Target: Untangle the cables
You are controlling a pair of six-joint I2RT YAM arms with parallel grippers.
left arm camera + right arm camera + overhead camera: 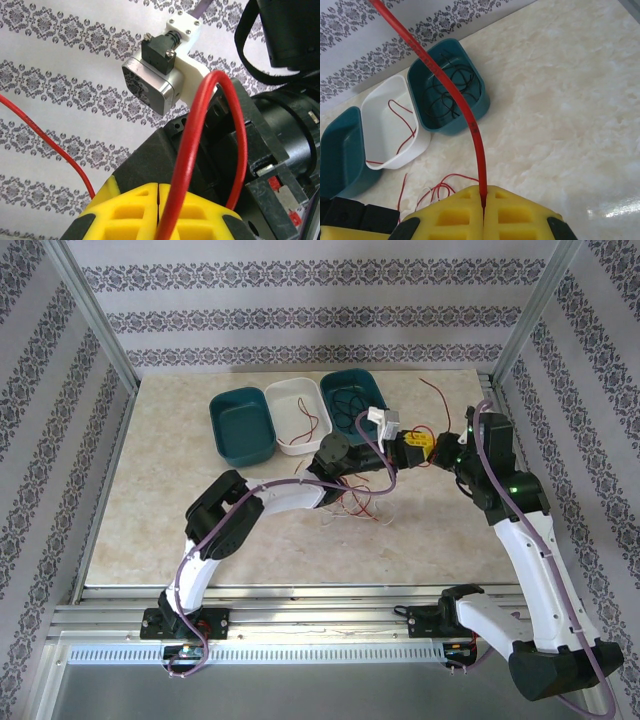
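Two sets of jaws, both closed on red cable. My left jaws have their yellow fingers (132,195) pressed flat together. A red loop (194,117) comes up along their seam, arches over and drops again on the right side. A thinner-looking red run (50,140) slants in from the left and passes behind the left finger; I cannot tell whether it belongs to the same cable. Just past the loop sits my right wrist's camera (150,85) on its white mount.

My right jaws are clamped the same way, with a red cable (471,120) pinched in the seam. It rises in a curve out of the top of the view. Just beyond those fingertips a small tangle of red and white wires (437,190) lies on the marble-patterned bench (560,100). From above, the tangle (355,502) lies just beside my left forearm.

Further back, three bins stand side by side in a row. The nearest is a teal bin (481,107) holding coiled black cables (440,102). Next is a white bin (422,145) with one red wire (413,131) in it. Last is a second teal bin (340,150).
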